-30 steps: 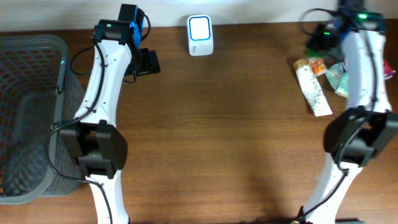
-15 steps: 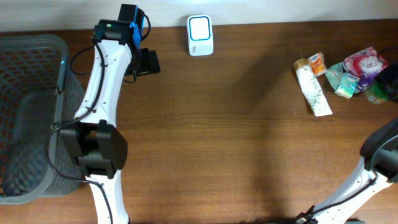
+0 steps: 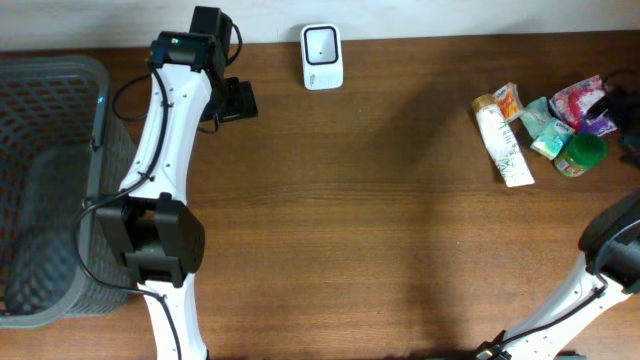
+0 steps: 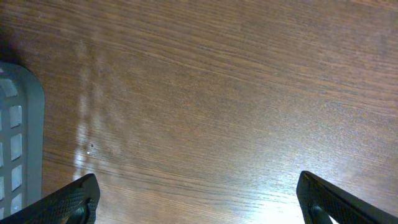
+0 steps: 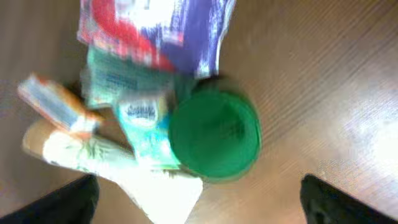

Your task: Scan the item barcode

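The white barcode scanner stands at the table's far edge, its window unlit. Items lie in a cluster at the right: a green-lidded jar, a white tube, an orange packet, teal packets and a pink-purple bag. My right gripper hovers open just above the jar's green lid, nothing between its fingers; overhead it sits mostly past the right edge. My left gripper is open over bare wood, left of the scanner.
A grey mesh basket fills the left end of the table, its rim showing in the left wrist view. The right arm's base stands at the bottom edge, below the items.
My right arm swung across the item cluster toward the right edge. Its jaws opened and the green-lidded jar now stands free beside the packets. The scanner's blue window went dark.
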Available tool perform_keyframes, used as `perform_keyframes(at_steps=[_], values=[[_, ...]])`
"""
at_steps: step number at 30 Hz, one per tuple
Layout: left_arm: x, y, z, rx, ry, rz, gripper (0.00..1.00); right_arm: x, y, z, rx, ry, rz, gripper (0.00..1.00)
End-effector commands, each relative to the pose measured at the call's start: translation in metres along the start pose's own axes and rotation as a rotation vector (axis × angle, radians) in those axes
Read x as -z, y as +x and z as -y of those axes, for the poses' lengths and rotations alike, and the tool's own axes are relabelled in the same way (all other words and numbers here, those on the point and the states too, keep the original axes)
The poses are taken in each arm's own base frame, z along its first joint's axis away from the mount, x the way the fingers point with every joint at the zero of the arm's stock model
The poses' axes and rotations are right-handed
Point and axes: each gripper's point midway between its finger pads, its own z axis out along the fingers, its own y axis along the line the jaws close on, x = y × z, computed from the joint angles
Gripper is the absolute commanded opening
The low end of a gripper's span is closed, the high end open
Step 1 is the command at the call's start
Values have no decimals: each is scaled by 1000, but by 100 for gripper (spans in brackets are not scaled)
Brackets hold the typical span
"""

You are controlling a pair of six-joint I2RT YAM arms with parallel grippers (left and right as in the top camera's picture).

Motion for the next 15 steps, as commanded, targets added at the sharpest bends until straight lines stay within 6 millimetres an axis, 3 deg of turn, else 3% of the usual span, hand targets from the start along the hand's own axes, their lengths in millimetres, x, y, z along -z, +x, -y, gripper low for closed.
perform_keyframes(at_steps=[1, 4, 7, 10, 12, 13, 15], values=[[3, 0, -1, 15, 4, 2, 99, 72, 0, -29, 30, -73, 66, 100], [3, 1, 0, 14, 3, 2, 99, 137, 53, -51, 101, -203, -10, 99], [3, 0, -1, 16, 3, 2, 99, 217, 97, -71, 214, -312, 112, 95], [3, 1, 0, 15, 3, 2, 99, 285, 180, -71, 369, -306, 258, 95], [3, 1, 0, 15, 3, 2, 99, 305, 228, -58, 420, -312, 319, 96], [3, 1, 0, 15, 3, 2, 99, 307, 252, -48, 422, -315, 328, 96], [3, 1, 0, 15, 3, 2, 99, 299, 281, -33, 418, -312, 313, 99]])
